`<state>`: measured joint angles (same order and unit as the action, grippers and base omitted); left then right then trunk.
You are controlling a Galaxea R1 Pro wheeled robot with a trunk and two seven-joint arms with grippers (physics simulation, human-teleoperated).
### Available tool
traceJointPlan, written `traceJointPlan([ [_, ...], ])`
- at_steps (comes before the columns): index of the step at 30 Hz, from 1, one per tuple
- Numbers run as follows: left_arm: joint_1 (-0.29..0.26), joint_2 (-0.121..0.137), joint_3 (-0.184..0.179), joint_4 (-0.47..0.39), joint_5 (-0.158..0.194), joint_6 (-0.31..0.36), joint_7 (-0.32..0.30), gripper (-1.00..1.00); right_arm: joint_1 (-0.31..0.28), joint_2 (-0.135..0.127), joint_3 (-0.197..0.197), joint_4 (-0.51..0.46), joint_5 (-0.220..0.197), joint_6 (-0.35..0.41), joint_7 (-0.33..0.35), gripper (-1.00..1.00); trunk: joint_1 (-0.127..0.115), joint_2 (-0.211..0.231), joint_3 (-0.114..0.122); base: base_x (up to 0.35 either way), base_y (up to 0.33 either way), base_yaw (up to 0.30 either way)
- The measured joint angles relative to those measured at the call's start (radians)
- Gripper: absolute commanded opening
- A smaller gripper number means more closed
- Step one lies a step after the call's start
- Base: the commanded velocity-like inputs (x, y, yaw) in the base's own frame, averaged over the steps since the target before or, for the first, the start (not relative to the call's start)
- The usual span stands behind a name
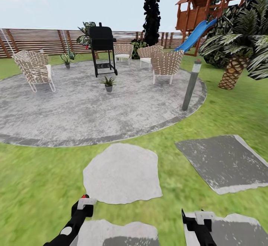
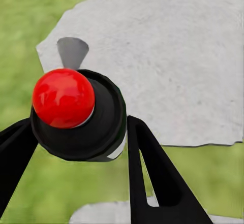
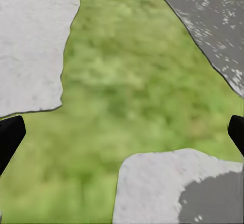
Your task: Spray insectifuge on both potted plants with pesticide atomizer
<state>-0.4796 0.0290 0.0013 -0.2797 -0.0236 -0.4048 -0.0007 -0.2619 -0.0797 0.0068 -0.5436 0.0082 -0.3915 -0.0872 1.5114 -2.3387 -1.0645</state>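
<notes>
Left gripper [image 2: 76, 148] fingers clamped on slim black red-topped pesticide atomizer [image 2: 76, 115], low over pale stepping stone [image 1: 121, 171]. Probably light, rigid, slick; grip the body, not the cap. Right gripper [image 3: 122, 132] fingers spread, empty. Potted plants [image 1: 108, 83] ahead on grey patio [image 1: 74, 108].

Left gripper [image 2: 76, 137] low over the stepping stone [image 1: 121, 171], fingers clamped on the pesticide atomizer [image 2: 76, 113]. Right gripper [image 1: 193, 216] hangs beside that stone, fingers spread wide, empty.
</notes>
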Motion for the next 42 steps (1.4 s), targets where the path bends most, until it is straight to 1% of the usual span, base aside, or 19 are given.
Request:
traceJointPlan([
  [42, 0.000, 0.001, 0.000, -0.001, 0.000, 0.000, -0.001, -1.00, 0.000, 0.000, 0.001, 0.000, -0.001, 0.000, -0.001, 1.00, 0.000, 0.000, 0.000, 0.339, 0.000, 0.000],
])
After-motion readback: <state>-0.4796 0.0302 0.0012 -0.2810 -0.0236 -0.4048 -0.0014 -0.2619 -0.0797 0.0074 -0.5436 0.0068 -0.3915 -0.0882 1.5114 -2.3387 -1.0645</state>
